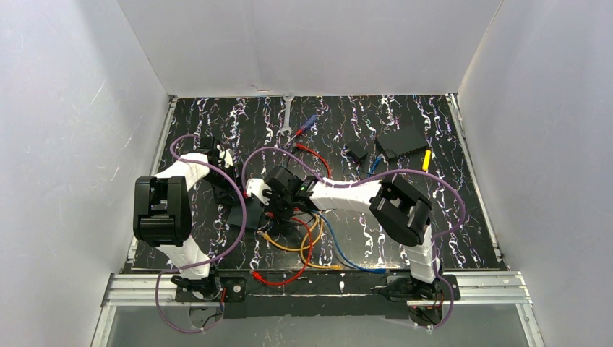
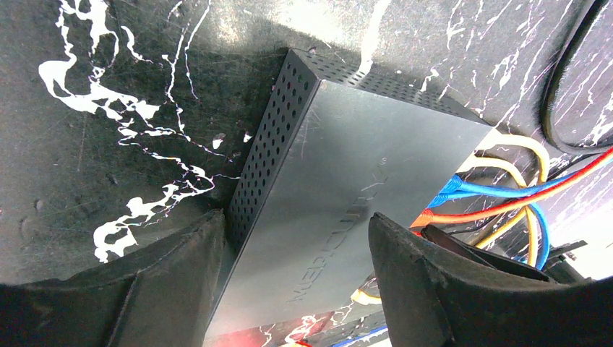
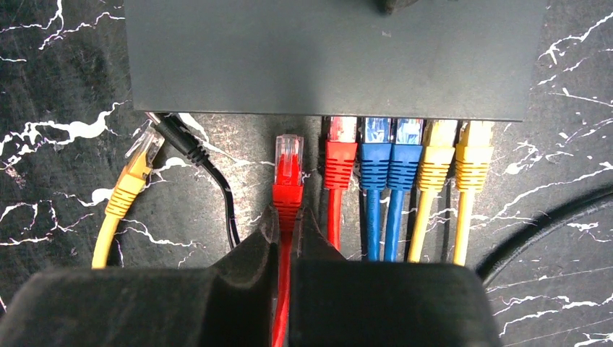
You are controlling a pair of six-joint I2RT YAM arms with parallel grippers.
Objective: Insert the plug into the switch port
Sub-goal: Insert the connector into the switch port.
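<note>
The switch (image 3: 332,58) is a flat matte-black box with its port edge facing my right wrist camera. One red, two blue and two yellow plugs sit in its ports. My right gripper (image 3: 289,213) is shut on the boot of a loose red plug (image 3: 288,155). The plug's clear tip stops just short of the port edge, left of the inserted red plug (image 3: 340,148). My left gripper (image 2: 296,217) stands wide over the switch (image 2: 347,181). Its left finger (image 2: 181,275) lies beside the perforated side, and its right finger (image 2: 419,282) reaches over the top near the cables.
A loose yellow plug (image 3: 137,163) and a black power lead (image 3: 181,144) lie left of the red plug. At the back right are another black slab (image 1: 403,141), a small black block (image 1: 356,153) and a yellow piece (image 1: 426,159). A wrench (image 1: 287,116) lies at the back.
</note>
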